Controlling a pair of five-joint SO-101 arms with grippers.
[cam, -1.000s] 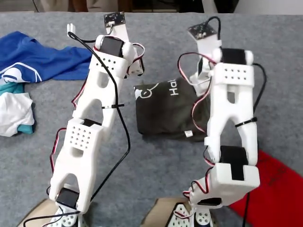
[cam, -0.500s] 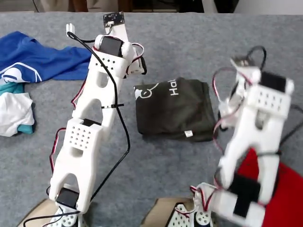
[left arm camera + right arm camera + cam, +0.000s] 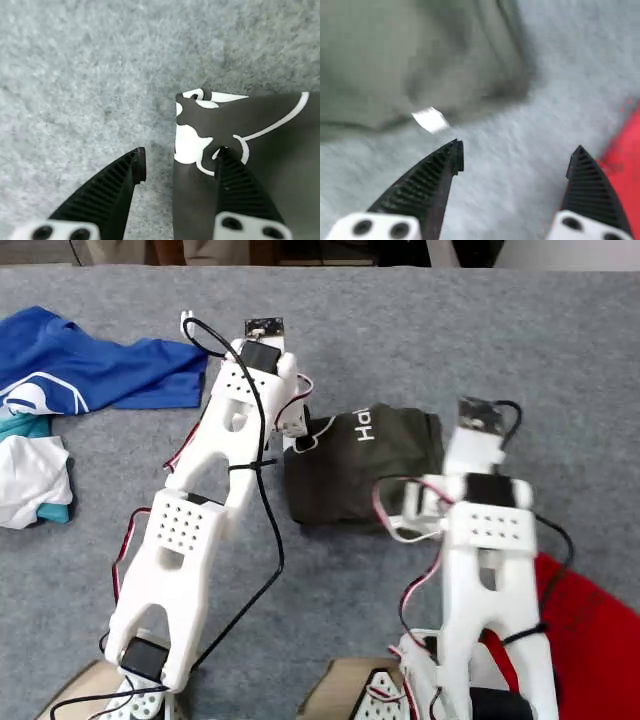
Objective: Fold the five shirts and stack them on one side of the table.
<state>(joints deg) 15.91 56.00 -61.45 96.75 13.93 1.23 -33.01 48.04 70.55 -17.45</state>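
Two arms, change: over the last second my right arm swung off the far side of the folded dark shirt (image 3: 360, 465) and pulled back toward its base. My left arm lowered beside the shirt's printed corner.
Left gripper (image 3: 181, 155): jaws open and empty, set astride the shirt's left edge, one over bare table (image 3: 560, 340), one over the white print. I cannot tell whether they touch the cloth.
Right gripper (image 3: 516, 148): jaws spread wide, holding nothing, over bare table just off the shirt's near edge, close to its white tag (image 3: 431, 120).
Meaning for task: the dark shirt looks finished and lies mid-table. With both arms now at opposite corners, I judge the step to be shifting it to a stacking side.
Left to do: blue shirt (image 3: 90, 365) and white-and-teal shirt (image 3: 30, 480) lie crumpled at the left, red shirt (image 3: 590, 630) at the near right.
Edges: the shirt's left and near folds are crisp; the right side is partly hidden by my right arm.
Open room: far right of the table is bare, so I'd stack there. The red shirt crowds my right arm's base.
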